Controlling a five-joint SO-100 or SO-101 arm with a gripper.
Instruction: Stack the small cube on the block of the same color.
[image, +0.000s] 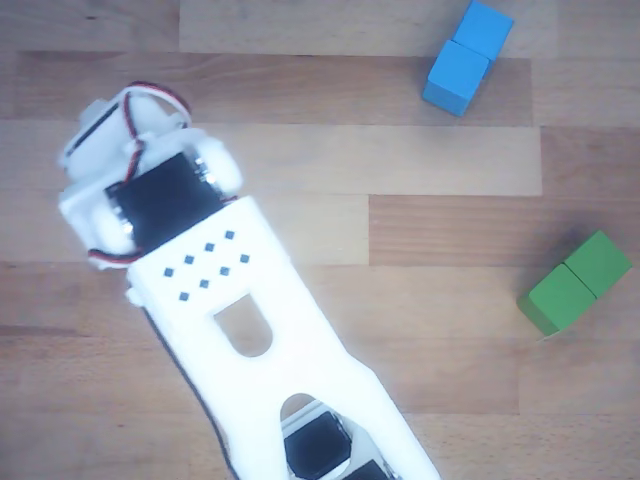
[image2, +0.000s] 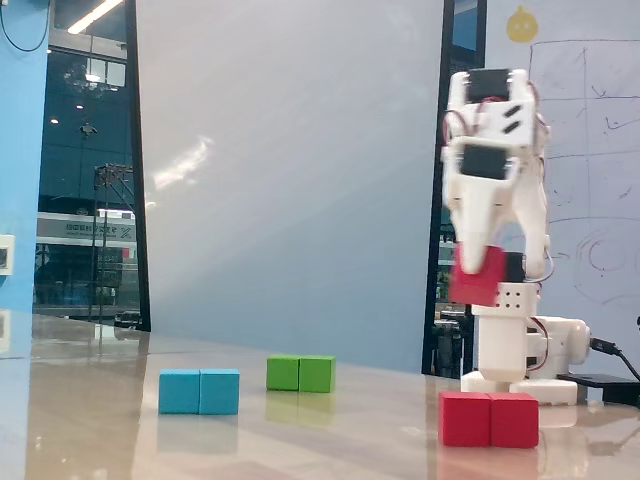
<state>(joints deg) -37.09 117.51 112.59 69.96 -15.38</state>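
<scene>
In the fixed view my white gripper (image2: 476, 278) hangs pointing down and is shut on the small red cube (image2: 478, 276), holding it well above the table. The red two-cube block (image2: 489, 419) lies on the table almost straight below the cube, with a seam across its middle. The other view looks down on the white arm (image: 240, 320); it hides the gripper's tips, the small cube and the red block there.
A blue double block (image2: 199, 391) lies at the left and a green double block (image2: 300, 373) behind the middle of the table. Both also show in the other view, blue (image: 467, 57) at the top, green (image: 577, 283) at the right. The arm's base (image2: 525, 350) stands behind the red block.
</scene>
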